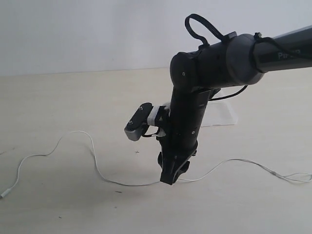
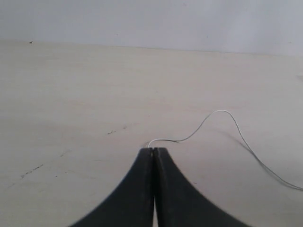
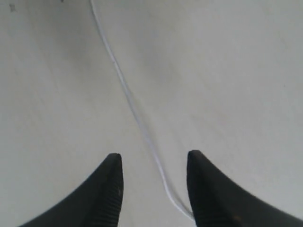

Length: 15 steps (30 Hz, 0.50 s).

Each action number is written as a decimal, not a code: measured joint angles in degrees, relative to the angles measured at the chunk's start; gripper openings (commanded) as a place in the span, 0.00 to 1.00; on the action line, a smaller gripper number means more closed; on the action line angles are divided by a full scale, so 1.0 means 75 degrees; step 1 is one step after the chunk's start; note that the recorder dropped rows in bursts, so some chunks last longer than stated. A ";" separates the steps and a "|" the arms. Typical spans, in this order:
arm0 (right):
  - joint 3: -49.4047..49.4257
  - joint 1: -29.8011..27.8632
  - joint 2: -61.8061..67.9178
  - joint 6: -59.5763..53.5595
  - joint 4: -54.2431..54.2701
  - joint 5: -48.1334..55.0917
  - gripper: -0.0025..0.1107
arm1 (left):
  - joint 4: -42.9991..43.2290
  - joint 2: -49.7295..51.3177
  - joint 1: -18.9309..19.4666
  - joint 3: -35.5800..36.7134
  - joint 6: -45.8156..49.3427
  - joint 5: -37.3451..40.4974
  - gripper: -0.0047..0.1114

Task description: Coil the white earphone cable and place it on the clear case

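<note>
The white earphone cable lies stretched across the table from the left edge to the right edge, with a hump at its left part. My right gripper points down at the cable's middle, close to the table. It is open, and the cable runs between its fingers and lies near one of them. My left gripper is shut, and the cable lies on the table beyond its tip. It is outside the exterior view. The clear case sits behind the right arm, partly hidden.
The right arm reaches in from the upper right and blocks the middle of the exterior view. The cable splits into two thin strands at the right edge. A pale wall rises behind the light tabletop.
</note>
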 measured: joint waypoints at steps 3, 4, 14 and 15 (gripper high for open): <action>0.0000 0.0000 0.0164 -0.0088 0.0020 0.0017 0.40 | 0.0000 0.0000 0.0000 0.0000 0.0000 0.0000 0.04; 0.0000 0.0000 0.0236 -0.0126 0.0018 0.0034 0.40 | 0.0000 0.0000 0.0000 0.0000 0.0000 0.0000 0.04; 0.0017 0.0000 0.0503 -0.0188 0.0018 -0.0112 0.40 | 0.0000 0.0000 0.0000 0.0000 0.0000 0.0000 0.04; 0.0017 0.0000 0.0503 -0.0188 0.0018 -0.0125 0.40 | 0.0000 0.0000 0.0000 0.0000 0.0000 0.0000 0.04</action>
